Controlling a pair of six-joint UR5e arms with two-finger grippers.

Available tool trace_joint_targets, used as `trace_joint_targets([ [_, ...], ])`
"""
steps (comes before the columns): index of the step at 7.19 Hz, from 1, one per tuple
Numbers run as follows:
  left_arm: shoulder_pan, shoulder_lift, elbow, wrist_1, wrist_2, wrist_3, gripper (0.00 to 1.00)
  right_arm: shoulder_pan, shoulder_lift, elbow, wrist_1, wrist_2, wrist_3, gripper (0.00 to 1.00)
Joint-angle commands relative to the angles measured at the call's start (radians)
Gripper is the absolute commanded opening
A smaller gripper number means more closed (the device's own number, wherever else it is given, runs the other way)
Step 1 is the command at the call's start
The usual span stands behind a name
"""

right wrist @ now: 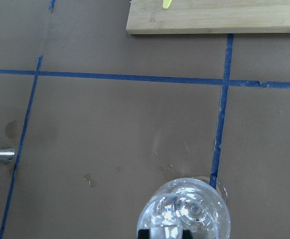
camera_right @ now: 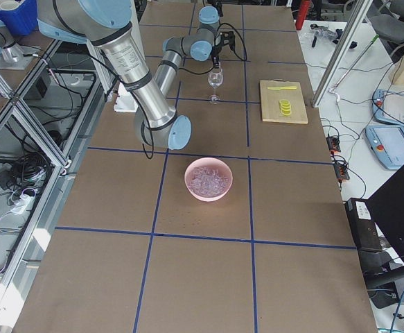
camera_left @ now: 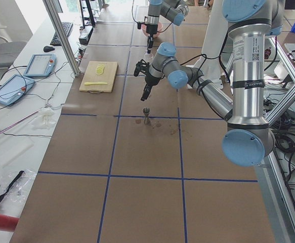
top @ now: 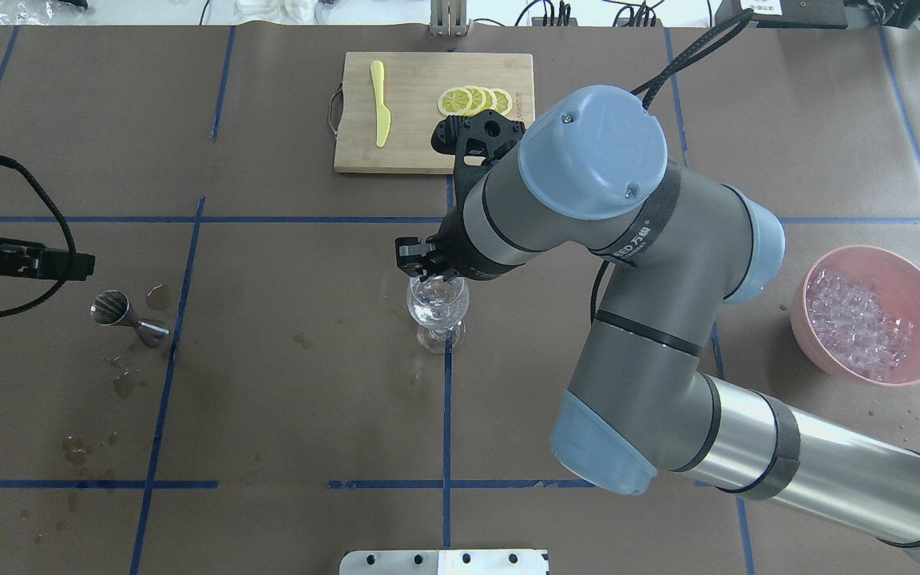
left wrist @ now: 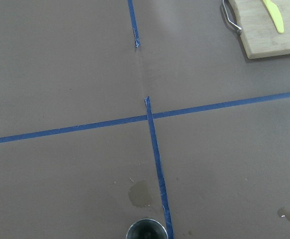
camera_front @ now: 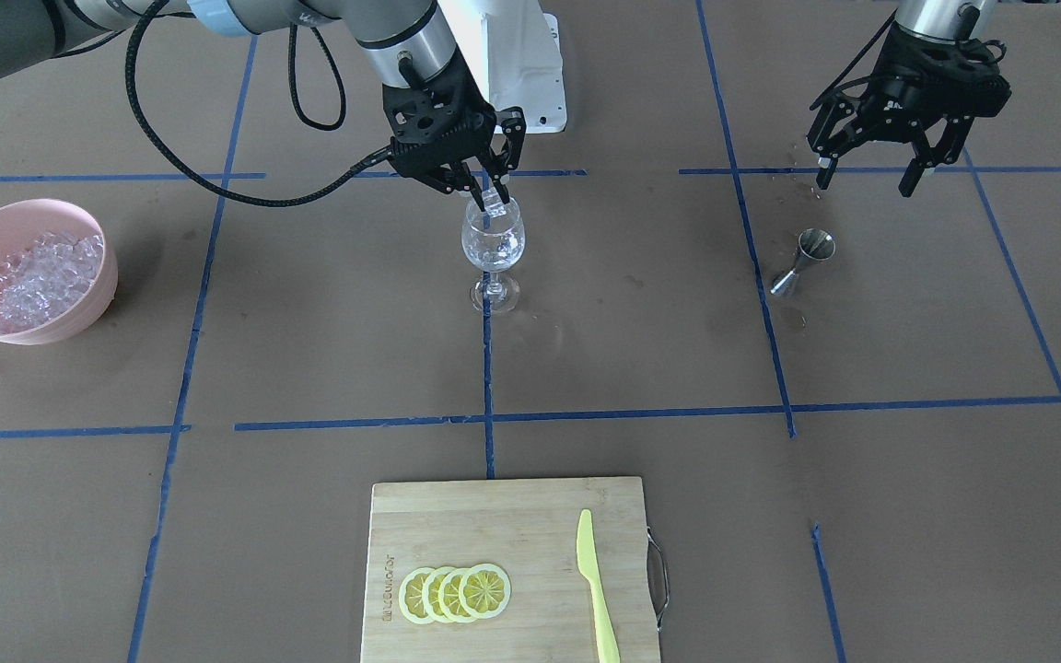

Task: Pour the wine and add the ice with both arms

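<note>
A clear stemmed wine glass (camera_front: 494, 253) stands at the table's middle, with glassy pieces in its bowl. My right gripper (camera_front: 491, 197) hangs just over its rim, shut on a clear ice cube (camera_front: 497, 206). The right wrist view shows the glass (right wrist: 184, 214) directly below, with the cube between the fingertips. The ice (camera_front: 38, 276) is heaped in a pink bowl (camera_front: 88, 318), also in the overhead view (top: 919, 287). My left gripper (camera_front: 867, 175) is open and empty, above and behind a steel jigger (camera_front: 802, 262). The left wrist view shows the jigger's rim (left wrist: 145, 230).
A wooden cutting board (camera_front: 512, 516) with lemon slices (camera_front: 455, 592) and a yellow knife (camera_front: 597, 589) lies at the table's far edge. Wet spots (top: 124, 383) mark the brown mat near the jigger. Blue tape lines divide the mat into squares.
</note>
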Motion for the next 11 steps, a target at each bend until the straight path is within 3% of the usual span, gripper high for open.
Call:
trace_joint_targets([
  [1, -0.092, -0.05, 0.006, 0.114, -0.002, 0.165, 1.0, 0.0, 0.004, 0.001, -0.002, -0.007, 0.0, 1.0],
  [3, -0.226, -0.079, 0.051, 0.136, -0.043, 0.378, 1.0, 0.012, 0.004, 0.008, -0.004, -0.007, 0.0, 1.0],
  [6, -0.42, -0.176, 0.258, 0.135, -0.146, 0.754, 1.0, 0.127, -0.036, 0.054, -0.14, 0.017, -0.049, 1.0],
  [8, -0.48, -0.179, 0.311, 0.132, -0.167, 0.798, 1.0, 0.251, -0.102, 0.074, -0.275, 0.095, -0.269, 1.0],
  [10, -0.573, -0.185, 0.439, 0.13, -0.387, 0.798, 1.0, 0.412, -0.176, 0.061, -0.388, 0.195, -0.555, 1.0],
  [11, -0.601, -0.182, 0.46, 0.138, -0.428, 0.798, 1.0, 0.473, -0.22, 0.054, -0.439, 0.2, -0.715, 1.0],
])
